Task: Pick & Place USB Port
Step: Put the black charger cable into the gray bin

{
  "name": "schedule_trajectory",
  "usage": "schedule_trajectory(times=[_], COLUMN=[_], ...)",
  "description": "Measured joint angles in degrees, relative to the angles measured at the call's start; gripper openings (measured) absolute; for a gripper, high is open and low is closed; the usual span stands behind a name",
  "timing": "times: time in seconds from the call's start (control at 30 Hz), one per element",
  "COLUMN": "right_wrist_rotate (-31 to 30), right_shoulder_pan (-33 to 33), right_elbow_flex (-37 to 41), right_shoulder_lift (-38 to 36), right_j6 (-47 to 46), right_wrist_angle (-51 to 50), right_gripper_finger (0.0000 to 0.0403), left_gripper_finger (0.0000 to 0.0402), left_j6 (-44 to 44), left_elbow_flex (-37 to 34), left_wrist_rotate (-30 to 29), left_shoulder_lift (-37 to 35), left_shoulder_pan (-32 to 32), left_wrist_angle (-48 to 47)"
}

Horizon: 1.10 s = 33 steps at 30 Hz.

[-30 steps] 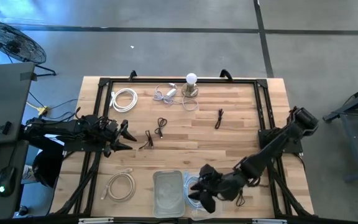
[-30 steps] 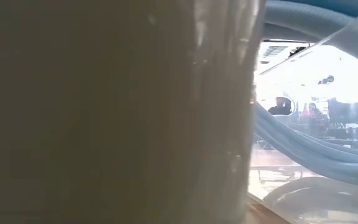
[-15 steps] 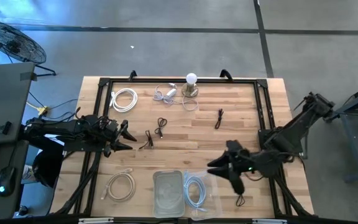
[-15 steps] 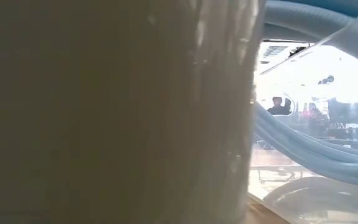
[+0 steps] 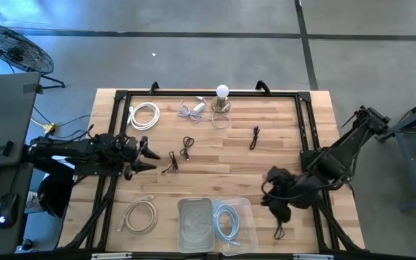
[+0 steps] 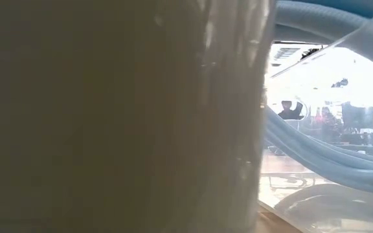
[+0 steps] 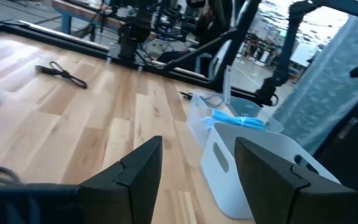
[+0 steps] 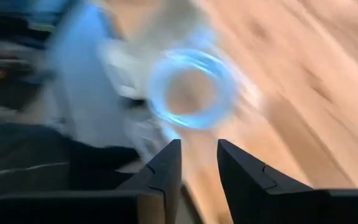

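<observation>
A coiled pale blue USB cable (image 5: 226,220) lies inside a clear container (image 5: 245,211) at the table's near edge, beside a white bin (image 5: 193,203). My right gripper (image 5: 269,201) hovers to the right of the container, above the table. It tilts downward and is open by a narrow gap, with nothing between its fingers (image 8: 199,158). Its wrist view shows the blue coil (image 8: 191,90) blurred ahead. My left gripper (image 5: 149,155) waits open at the table's left side, pointing level. Its wrist view (image 7: 197,162) shows the bin (image 7: 253,168) and the blue coil (image 7: 238,119).
Two white cable coils (image 5: 144,114) (image 5: 141,215) lie on the left half of the table. Small black cables lie mid-table (image 5: 186,148) (image 5: 255,136) and at the near right (image 5: 280,231). A bulb lamp (image 5: 222,97) stands at the far edge. The bin wall (image 6: 109,116) blocks most of the low view.
My right gripper has pulled back from over the clear container toward the table's right edge and has risen. Its fingers have drawn closer together. The blue coil stays in the container.
</observation>
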State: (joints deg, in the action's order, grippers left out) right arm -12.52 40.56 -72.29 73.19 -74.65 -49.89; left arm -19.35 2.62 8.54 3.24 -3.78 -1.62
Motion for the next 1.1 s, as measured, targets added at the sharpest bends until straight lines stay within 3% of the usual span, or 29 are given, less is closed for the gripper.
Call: schedule_trajectory(times=[0.1, 0.43, 1.1], right_wrist_rotate=[1.5, 1.8, 12.1], right_shoulder_pan=[0.0, 0.2, 5.6], right_elbow_flex=[0.0, 0.0, 0.0], right_shoulder_lift=[0.0, 1.4, 15.1], right_j6=[-4.5, -6.4, -21.4], right_wrist_angle=[-7.7, -9.4, -16.2], right_gripper_finger=[0.0114, 0.0185, 0.0191], left_gripper_finger=[0.0198, 0.0198, 0.0198], left_j6=[0.0, 0.0, 1.1], left_elbow_flex=[0.0, -0.1, 0.1], left_wrist_rotate=[-2.0, -5.1, -6.5], left_shoulder_lift=[0.0, 0.0, 0.0], left_shoulder_pan=[0.0, 0.0, 0.0], left_wrist_angle=[-0.1, -0.4, -1.8])
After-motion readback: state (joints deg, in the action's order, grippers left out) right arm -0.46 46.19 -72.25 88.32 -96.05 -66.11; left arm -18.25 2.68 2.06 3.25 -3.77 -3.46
